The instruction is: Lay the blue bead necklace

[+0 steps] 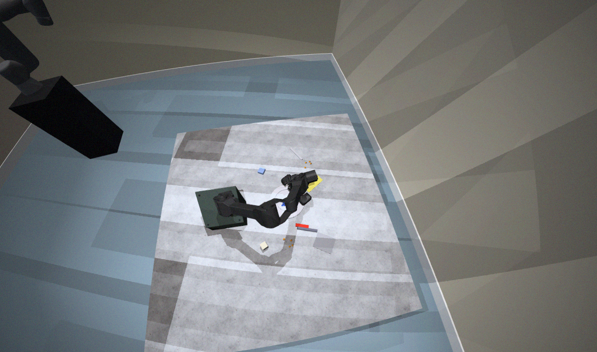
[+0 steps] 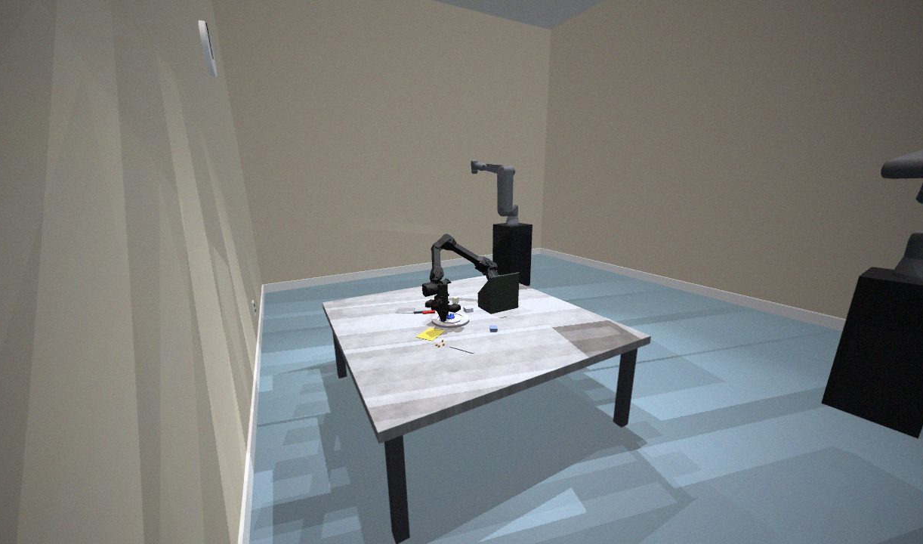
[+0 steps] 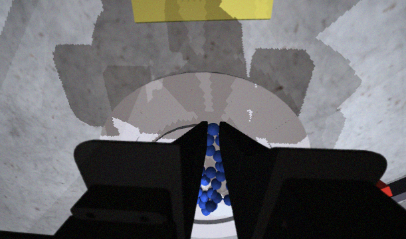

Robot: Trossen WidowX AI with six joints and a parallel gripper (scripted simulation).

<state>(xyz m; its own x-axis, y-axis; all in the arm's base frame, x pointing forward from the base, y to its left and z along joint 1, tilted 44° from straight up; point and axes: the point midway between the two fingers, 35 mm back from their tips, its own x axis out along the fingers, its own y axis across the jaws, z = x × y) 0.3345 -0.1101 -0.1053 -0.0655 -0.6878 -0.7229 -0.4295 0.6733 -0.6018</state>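
Necklace: blue bead necklace (image 3: 212,172), small glossy round beads bunched in a heap.
Board: round white bead board (image 3: 262,116), beneath the heap.
Gripper: black parallel-jaw gripper (image 3: 212,127), nearly closed, pinching the beads.

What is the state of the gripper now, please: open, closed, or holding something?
Gripper: closed on the necklace, whose blue beads are bunched between the fingers over the bead board.
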